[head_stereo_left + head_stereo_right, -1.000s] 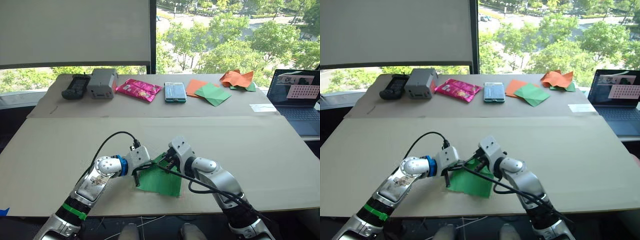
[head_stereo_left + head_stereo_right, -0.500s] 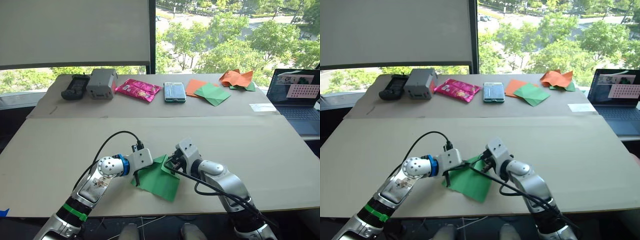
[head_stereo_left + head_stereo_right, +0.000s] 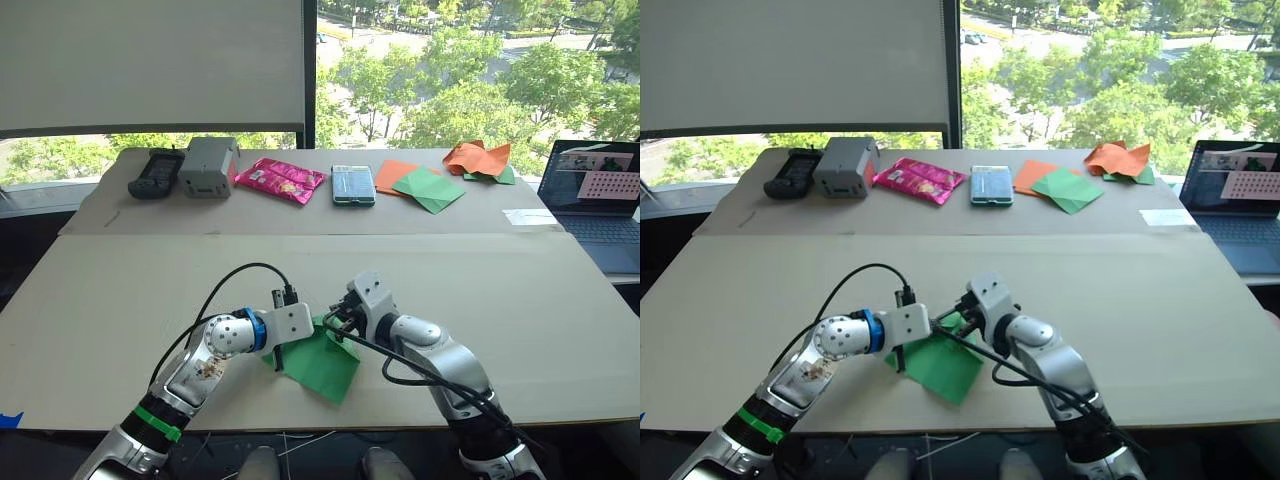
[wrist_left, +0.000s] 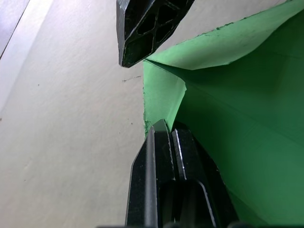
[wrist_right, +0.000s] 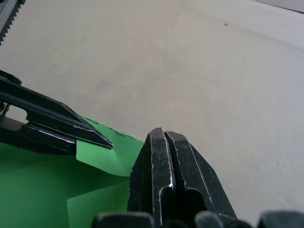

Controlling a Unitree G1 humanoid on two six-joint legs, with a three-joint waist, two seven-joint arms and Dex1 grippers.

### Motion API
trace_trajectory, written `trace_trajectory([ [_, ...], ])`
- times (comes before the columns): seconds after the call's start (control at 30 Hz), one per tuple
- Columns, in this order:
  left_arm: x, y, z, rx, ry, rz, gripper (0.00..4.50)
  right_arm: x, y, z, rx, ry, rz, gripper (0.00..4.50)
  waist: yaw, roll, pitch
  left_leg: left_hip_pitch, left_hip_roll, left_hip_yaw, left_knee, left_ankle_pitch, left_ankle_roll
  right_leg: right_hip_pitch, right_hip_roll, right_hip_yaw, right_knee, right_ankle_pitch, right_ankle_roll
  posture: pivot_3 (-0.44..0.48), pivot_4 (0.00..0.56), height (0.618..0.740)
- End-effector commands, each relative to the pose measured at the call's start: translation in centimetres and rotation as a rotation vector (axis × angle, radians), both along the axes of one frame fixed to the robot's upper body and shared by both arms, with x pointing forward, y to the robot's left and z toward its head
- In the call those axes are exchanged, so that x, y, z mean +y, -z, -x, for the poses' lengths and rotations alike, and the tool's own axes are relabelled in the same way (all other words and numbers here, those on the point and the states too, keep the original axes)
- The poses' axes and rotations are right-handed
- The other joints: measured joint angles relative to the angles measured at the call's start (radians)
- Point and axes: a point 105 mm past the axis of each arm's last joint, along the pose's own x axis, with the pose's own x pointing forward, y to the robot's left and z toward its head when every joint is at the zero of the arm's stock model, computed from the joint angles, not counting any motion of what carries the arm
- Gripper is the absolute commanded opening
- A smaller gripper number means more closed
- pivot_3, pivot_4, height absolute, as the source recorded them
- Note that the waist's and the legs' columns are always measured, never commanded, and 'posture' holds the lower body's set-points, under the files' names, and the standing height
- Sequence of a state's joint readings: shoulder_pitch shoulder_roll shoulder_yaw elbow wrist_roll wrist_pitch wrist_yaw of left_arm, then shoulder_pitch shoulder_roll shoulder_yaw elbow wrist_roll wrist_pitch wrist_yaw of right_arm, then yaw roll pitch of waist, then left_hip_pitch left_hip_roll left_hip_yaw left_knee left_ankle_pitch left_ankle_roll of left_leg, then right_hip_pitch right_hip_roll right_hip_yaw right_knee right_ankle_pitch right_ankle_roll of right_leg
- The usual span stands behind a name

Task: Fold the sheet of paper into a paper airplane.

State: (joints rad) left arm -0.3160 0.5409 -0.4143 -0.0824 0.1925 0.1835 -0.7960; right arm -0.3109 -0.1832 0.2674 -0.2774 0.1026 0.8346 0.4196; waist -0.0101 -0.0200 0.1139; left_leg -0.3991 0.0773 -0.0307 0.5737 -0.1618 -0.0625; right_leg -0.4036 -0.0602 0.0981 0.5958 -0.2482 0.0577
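Between the two arms, near the counter's [image 3: 520, 330] front edge, lies the sheet of paper [image 3: 322, 362], bright green and creased. Left fingers [image 4: 164, 137] are clenched on its edge. Right fingers [image 5: 164, 142] are pressed together at the sheet's folded-up corner, just beside the left fingers; whether they pinch paper is unclear.

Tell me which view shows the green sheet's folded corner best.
Left wrist view: the sheet shows its raised flap and crease up close, left gripper shut on its edge. The right wrist view gives just a corner beside the right gripper; the eye views show the whole sheet, partly hidden by arms.
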Motion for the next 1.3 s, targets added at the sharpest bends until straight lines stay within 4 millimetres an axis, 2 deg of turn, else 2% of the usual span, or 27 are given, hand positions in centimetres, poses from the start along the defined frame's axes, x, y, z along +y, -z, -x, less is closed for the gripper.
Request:
trace_trajectory([
  [0.03, 0.1, 2.2, 0.6, 0.069, 0.014, -0.061, 0.02, 0.4, -0.6, -0.2, -0.031, -0.001, -0.010, 0.00, 0.000, 0.000, 0.000, 0.000, 0.000, 0.000, 0.000, 0.000, 0.000, 0.000, 0.000, 0.000, 0.000, 0.000, 0.000, 0.000, 0.150, 0.721],
  [0.27, 0.5, 1.9, 0.5, 0.059, 0.014, -0.070, 0.02, -0.6, 2.0, 0.0, 0.059, 0.046, 0.054, 0.00, -0.001, 0.001, -0.001, 0.000, 0.000, 0.000, 0.000, 0.000, 0.000, 0.000, 0.000, 0.000, 0.000, 0.000, 0.000, 0.000, 0.150, 0.721],
  [0.37, 0.7, 1.6, 0.6, 0.057, 0.016, -0.070, 0.02, -0.7, 2.5, 0.1, 0.072, 0.046, 0.062, 0.00, -0.002, 0.001, -0.001, 0.000, 0.000, 0.000, 0.000, 0.000, 0.000, 0.000, 0.000, 0.000, 0.000, 0.000, 0.000, 0.000, 0.150, 0.721],
  [0.57, 2.2, -0.7, 0.9, 0.098, -0.006, -0.014, 1.77, -0.4, 2.8, -0.3, 0.069, 0.046, 0.066, 0.00, -0.010, 0.001, -0.002, 0.001, 0.000, 0.000, 0.000, 0.000, 0.000, 0.000, 0.000, 0.000, 0.001, 0.000, 0.000, 0.000, 0.150, 0.721],
  [0.7, 4.0, -3.6, 0.6, 0.206, -0.066, 0.128, 1.77, -0.4, 2.6, -0.4, 0.063, 0.049, 0.062, 0.00, -0.020, 0.001, -0.001, 0.001, 0.000, 0.000, -0.001, 0.000, 0.001, -0.001, 0.001, 0.000, 0.002, 0.000, 0.000, 0.000, 0.150, 0.721],
  [0.8, 4.3, -5.1, 0.2, 0.289, -0.080, 0.237, 1.77, -0.5, 2.6, -0.6, 0.058, 0.051, 0.062, 0.00, -0.020, -0.001, 0.000, 0.000, 0.000, 0.000, -0.001, 0.000, 0.001, -0.001, 0.001, 0.000, 0.003, 0.000, 0.000, 0.000, 0.150, 0.721],
  [0.9, 4.4, -6.5, -1.4, 0.377, -0.091, 0.390, 0.96, -0.6, 2.5, -0.6, 0.049, 0.058, 0.061, 0.00, -0.016, -0.001, 0.000, 0.000, 0.000, 0.000, 0.000, 0.000, 0.001, 0.000, 0.000, 0.000, 0.002, 0.000, 0.000, 0.000, 0.150, 0.721],
  [1.0, 3.5, -6.4, -2.6, 0.431, -0.072, 0.443, 0.04, -0.6, 2.5, -0.5, 0.050, 0.068, 0.058, 0.00, -0.020, -0.001, 0.000, 0.000, 0.000, 0.000, 0.000, 0.001, 0.001, 0.000, 0.000, 0.000, 0.002, 0.000, 0.000, 0.000, 0.150, 0.721],
  [1.17, 1.8, -5.0, -4.0, 0.450, -0.058, 0.419, 0.04, -0.7, 2.9, -0.2, 0.057, 0.079, 0.060, 0.00, -0.022, -0.002, 0.000, 0.000, 0.000, -0.001, 0.000, 0.006, 0.009, 0.000, 0.001, 0.000, 0.003, 0.000, 0.001, 0.000, 0.150, 0.721],
  [1.3, 0.7, -4.0, -4.1, 0.463, -0.025, 0.392, 0.04, -1.0, 2.9, -0.1, 0.057, 0.094, 0.060, 0.00, -0.023, -0.002, 0.000, 0.000, 0.000, -0.001, 0.000, 0.006, 0.009, 0.000, 0.001, 0.000, 0.005, 0.001, 0.001, 0.000, 0.150, 0.721],
])
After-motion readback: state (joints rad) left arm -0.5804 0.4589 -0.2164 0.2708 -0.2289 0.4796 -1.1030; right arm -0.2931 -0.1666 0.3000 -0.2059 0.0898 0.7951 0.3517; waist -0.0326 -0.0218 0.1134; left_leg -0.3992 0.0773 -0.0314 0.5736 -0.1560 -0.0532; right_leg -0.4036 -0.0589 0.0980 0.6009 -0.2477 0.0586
